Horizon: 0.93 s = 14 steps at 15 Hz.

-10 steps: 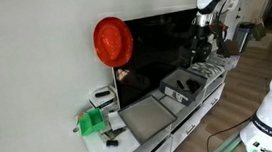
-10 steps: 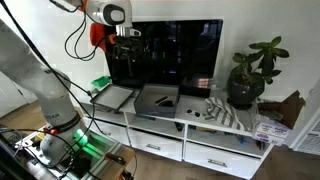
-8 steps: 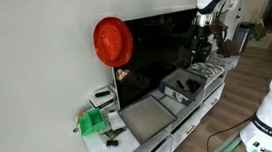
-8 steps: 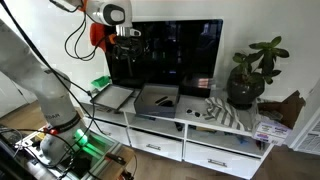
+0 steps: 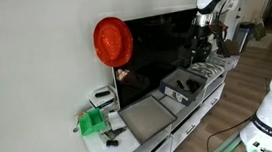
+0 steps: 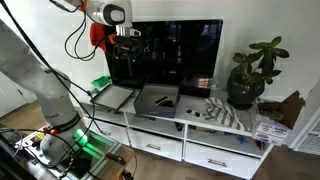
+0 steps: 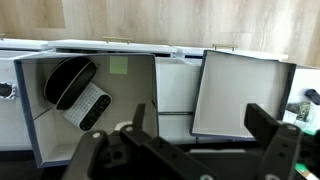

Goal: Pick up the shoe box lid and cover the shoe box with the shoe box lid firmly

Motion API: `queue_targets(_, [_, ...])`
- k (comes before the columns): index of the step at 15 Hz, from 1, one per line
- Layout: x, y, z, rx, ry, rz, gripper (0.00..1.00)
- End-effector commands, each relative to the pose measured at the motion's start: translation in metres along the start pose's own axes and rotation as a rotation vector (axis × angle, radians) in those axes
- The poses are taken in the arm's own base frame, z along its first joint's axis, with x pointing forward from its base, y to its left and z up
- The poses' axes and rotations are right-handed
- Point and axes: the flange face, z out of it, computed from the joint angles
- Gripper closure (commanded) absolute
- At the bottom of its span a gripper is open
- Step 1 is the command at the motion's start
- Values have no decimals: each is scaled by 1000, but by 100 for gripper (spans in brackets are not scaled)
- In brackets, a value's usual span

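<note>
The shoe box lid (image 7: 238, 92) lies flat, pale face up, on the white cabinet. It shows in both exterior views (image 5: 145, 115) (image 6: 117, 97). The shoe box (image 7: 128, 95) stands open beside it, with a dark case and a patterned item inside. It also shows in both exterior views (image 5: 184, 83) (image 6: 158, 98). My gripper (image 7: 200, 135) is open and empty. It hangs well above the cabinet in front of the TV screen, as both exterior views show (image 5: 202, 48) (image 6: 127, 42). It touches neither the lid nor the box.
A large black TV (image 6: 175, 55) stands behind the box, with a red hat (image 5: 112, 40) on its corner. A green object (image 5: 92, 121) and a small white device (image 5: 103, 94) sit beyond the lid. A potted plant (image 6: 250, 70) and a striped cloth (image 6: 225, 110) are at the cabinet's other end.
</note>
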Motion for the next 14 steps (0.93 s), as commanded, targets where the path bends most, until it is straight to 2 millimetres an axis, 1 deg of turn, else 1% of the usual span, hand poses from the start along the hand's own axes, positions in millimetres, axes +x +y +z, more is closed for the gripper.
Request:
queue_targets(1, [3,-3,5,-32,-28,-21,0])
queue_targets(3, [16,-42,17,-32,-8,-145,0])
queue_targets(5, [23,-77,30,-47,0,-207,0])
queue_targets(6, [24,-97,41,-48,1,-217,0])
queue_targets(8, [23,-124,62,-63,4,-236,0])
queue_targets(9, [19,-134,75,-79,2,-231,0])
queue_targets(11, [3,-146,100,-95,5,-202,0])
queue_targets(12, [-9,-147,117,-109,15,-167,0])
queue_targets(13, [-16,-149,130,-118,23,-144,0])
queue_targets(14, [-25,-150,146,-131,62,-104,0])
